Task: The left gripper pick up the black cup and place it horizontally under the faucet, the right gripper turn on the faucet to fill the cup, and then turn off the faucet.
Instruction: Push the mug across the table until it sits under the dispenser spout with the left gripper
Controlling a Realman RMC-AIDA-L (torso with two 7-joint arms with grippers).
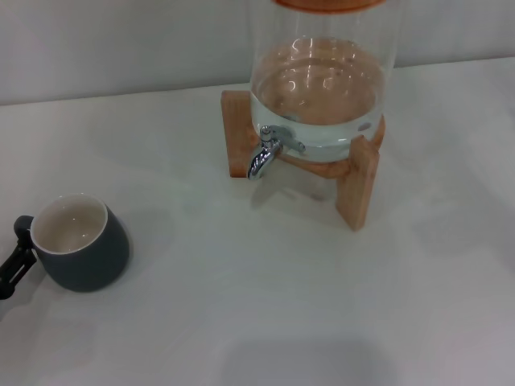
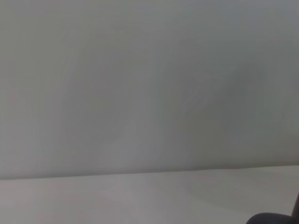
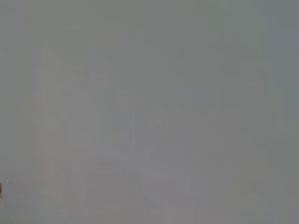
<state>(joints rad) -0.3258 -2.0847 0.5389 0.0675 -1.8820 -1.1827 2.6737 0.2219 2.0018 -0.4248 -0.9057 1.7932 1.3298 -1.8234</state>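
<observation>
The black cup (image 1: 80,241) stands upright on the white table at the near left, its cream inside showing and its small loop handle turned to the left edge of the head view. Part of my left gripper (image 1: 14,264), a black jointed finger, reaches in from that edge and lies against the handle side of the cup. The chrome faucet (image 1: 264,154) sticks out of the clear glass dispenser (image 1: 322,80), which holds water and rests on a wooden stand (image 1: 358,189) at the back centre. The faucet is well to the right of the cup. My right gripper is out of view.
The white table (image 1: 265,305) stretches wide between the cup and the stand, with a pale wall behind. The left wrist view shows the wall, the table edge and a dark rounded shape (image 2: 273,218) in one corner. The right wrist view shows only plain grey.
</observation>
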